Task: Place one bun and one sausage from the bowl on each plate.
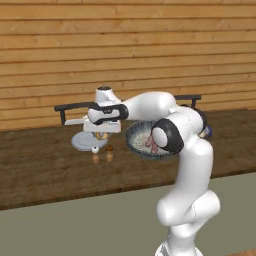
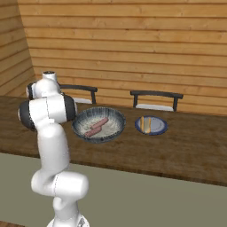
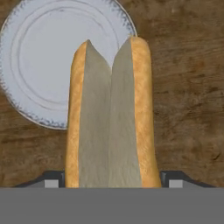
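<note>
Hand view: our gripper [image 3: 112, 181] has its jaws clamped on a split bun [image 3: 111, 118], which hangs over the grey plate's [image 3: 39, 74] edge

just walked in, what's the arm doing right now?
The gripper holds a split bun above the wooden counter, its far end over the edge of the pale grey plate, which has nothing on it yet. The bowl has two sausages left in it. The blue-rimmed plate to its right already carries a bun but no sausage. So one plate still needs its sausage, and the second is about to get its bun.
</note>
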{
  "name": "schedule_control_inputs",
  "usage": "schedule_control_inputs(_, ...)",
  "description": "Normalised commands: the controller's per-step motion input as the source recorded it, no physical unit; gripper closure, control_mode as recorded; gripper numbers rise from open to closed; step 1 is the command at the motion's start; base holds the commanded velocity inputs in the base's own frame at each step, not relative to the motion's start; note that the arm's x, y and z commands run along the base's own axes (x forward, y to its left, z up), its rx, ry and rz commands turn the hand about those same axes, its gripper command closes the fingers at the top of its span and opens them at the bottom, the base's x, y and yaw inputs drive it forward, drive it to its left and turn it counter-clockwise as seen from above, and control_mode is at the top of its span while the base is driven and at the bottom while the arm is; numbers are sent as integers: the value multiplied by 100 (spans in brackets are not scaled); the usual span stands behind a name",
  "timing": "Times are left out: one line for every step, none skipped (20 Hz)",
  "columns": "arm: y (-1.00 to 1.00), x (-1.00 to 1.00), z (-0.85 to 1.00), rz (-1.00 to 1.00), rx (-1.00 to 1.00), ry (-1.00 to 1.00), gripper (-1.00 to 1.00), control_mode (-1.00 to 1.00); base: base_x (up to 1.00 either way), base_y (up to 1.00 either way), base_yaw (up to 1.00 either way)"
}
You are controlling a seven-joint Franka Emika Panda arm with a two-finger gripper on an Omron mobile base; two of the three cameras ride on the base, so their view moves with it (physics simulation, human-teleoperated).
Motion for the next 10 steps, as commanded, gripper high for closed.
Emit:
schedule_control_inputs(0,59,-24,1,0,7,100,-100,0,0,0)
schedule_control_inputs(0,61,-21,0,0,7,100,-100,0,0,0)
schedule_control_inputs(0,63,-18,0,0,9,100,-100,0,0,0)
schedule_control_inputs(0,61,-24,0,0,9,100,-100,0,0,0)
schedule_control_inputs(0,58,-24,0,0,11,100,-100,0,0,0)
schedule_control_inputs(0,52,-29,0,0,10,100,-100,0,0,0)
schedule_control_inputs(2,51,-31,0,0,11,100,-100,0,0,0)
schedule_control_inputs(6,51,-34,0,0,8,100,-100,0,0,0)
schedule_control_inputs(18,42,-29,0,-3,6,100,-100,0,0,0)
schedule_control_inputs(29,37,-23,1,-2,5,100,-100,0,0,0)
